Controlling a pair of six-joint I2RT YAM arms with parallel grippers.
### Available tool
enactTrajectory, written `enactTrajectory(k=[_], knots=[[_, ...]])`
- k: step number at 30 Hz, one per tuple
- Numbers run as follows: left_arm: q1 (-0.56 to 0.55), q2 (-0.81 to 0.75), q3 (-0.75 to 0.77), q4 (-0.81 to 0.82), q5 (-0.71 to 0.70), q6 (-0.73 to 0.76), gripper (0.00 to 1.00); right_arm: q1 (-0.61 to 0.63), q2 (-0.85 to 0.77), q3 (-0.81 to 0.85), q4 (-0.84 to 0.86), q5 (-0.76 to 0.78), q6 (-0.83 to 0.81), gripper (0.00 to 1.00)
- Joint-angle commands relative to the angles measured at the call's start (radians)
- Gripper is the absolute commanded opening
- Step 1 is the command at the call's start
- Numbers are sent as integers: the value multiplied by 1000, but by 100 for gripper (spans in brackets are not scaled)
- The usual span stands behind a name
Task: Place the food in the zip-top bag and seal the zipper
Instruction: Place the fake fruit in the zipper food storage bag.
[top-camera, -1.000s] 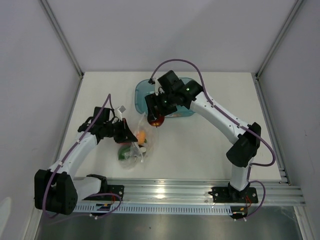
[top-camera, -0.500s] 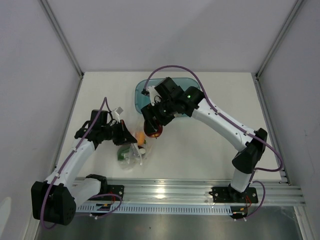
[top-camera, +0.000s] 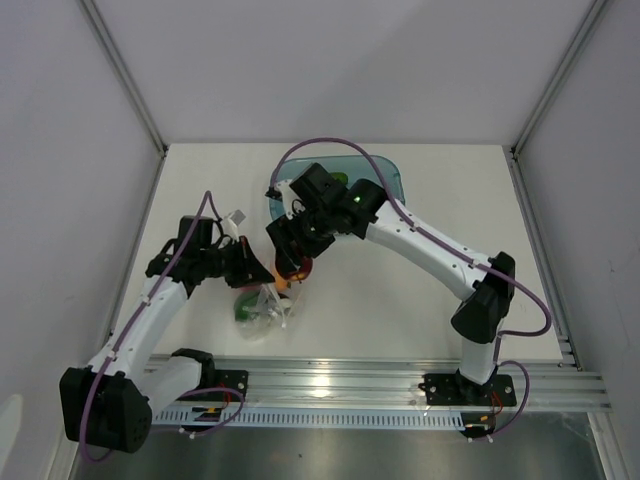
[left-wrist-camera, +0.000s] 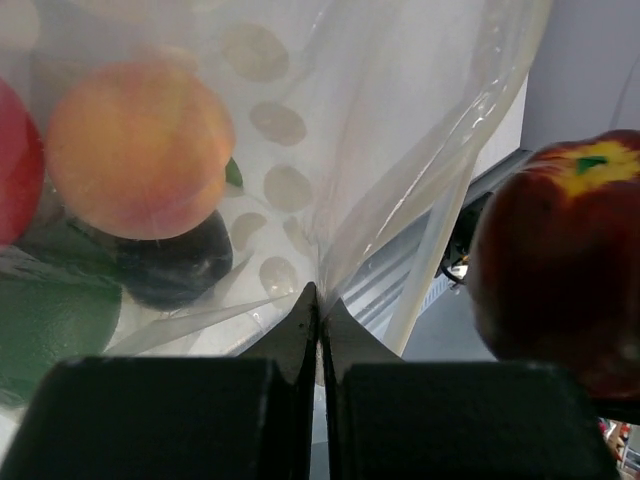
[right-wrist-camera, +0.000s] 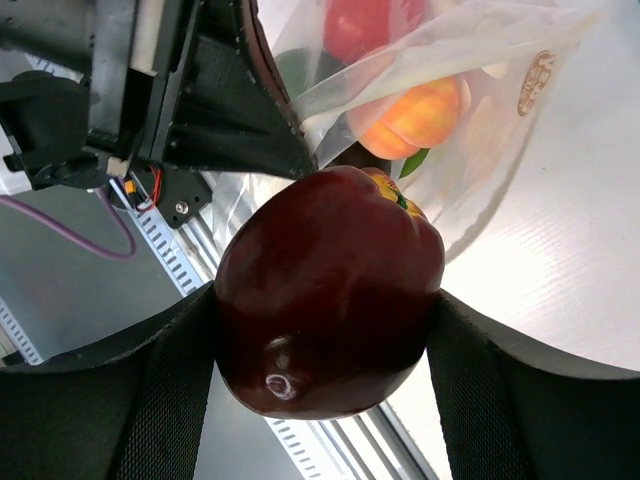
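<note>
The clear zip-top bag (top-camera: 266, 305) lies at the front left with several toy foods inside. In the left wrist view I see a peach fruit (left-wrist-camera: 135, 150), a dark purple one (left-wrist-camera: 175, 265) and a green one (left-wrist-camera: 50, 325) through the plastic. My left gripper (top-camera: 252, 268) is shut on the bag's mouth edge (left-wrist-camera: 322, 270) and holds it up. My right gripper (top-camera: 293, 262) is shut on a dark red apple (right-wrist-camera: 325, 290) and holds it right at the bag's mouth, beside the left fingers. The apple also shows in the left wrist view (left-wrist-camera: 555, 260).
The teal translucent tub (top-camera: 385, 175) stands at the back centre, mostly hidden by the right arm, with a green item (top-camera: 340, 178) in it. A small white part sits on the left wrist. The metal rail (top-camera: 330, 385) runs along the front edge.
My right gripper has moved left and forward from the tub with the dark red apple, reaching the bag's mouth. The left gripper has kept its hold on the bag.
</note>
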Motion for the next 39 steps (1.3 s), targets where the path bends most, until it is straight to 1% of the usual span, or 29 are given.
enactTrajectory(k=[1,2,4,6,7,9,10,11,12,13,14,16,18,21,23,25,28,30,31,33,34,35,37,39], knots=[[7,-39,50,-7,46,-11,1,21,20,9,45,32,36,11],[9,-44,56,-11,43,-8,0,24,28,12,45,38,41,16],[9,-59,69,-23,35,0,1,28,55,38,35,48,42,18],[9,-67,79,-31,24,-14,1,34,64,50,27,56,38,27],[9,-76,87,-37,26,-21,0,37,67,52,27,56,30,38],[9,-87,95,-39,30,-38,1,39,78,60,9,62,21,51],[9,-91,96,-39,27,-41,0,39,83,63,0,88,15,64],[9,-104,98,-39,4,-46,1,41,80,60,-11,104,-2,72],[7,-113,102,-34,-11,-57,1,41,74,54,-14,117,-13,77],[9,-121,98,-28,-26,-67,1,41,69,46,-13,128,-27,84],[9,-127,108,-33,-40,-80,1,41,63,59,-34,150,-46,99],[9,-131,122,-53,-54,-101,1,37,40,64,-48,176,-39,99],[7,-139,122,-69,-80,-114,1,27,-23,-9,12,173,-21,99],[7,-133,154,-144,-123,-92,1,27,-55,-26,10,177,-28,99],[9,-139,170,-152,-138,-89,1,27,-69,-40,35,180,-37,99],[9,-144,171,-148,-143,-87,0,24,-66,-19,27,206,-31,99],[9,-130,182,-152,-129,-51,1,13,-51,63,1,271,-24,99],[9,-122,173,-145,-123,-17,1,-1,-58,84,16,297,-21,99],[9,-115,170,-145,-116,-6,0,-12,-61,113,25,361,1,99],[9,-110,147,-132,-96,17,1,-27,-71,123,50,425,27,99],[9,-111,126,-113,-77,21,0,-39,-87,95,100,505,60,100],[7,-113,116,-105,-74,34,1,-47,-95,78,126,530,70,99],[9,-124,76,-88,-77,46,1,-77,-98,61,200,515,76,99],[9,-130,43,-60,-79,60,1,-104,-80,87,213,493,107,99]])
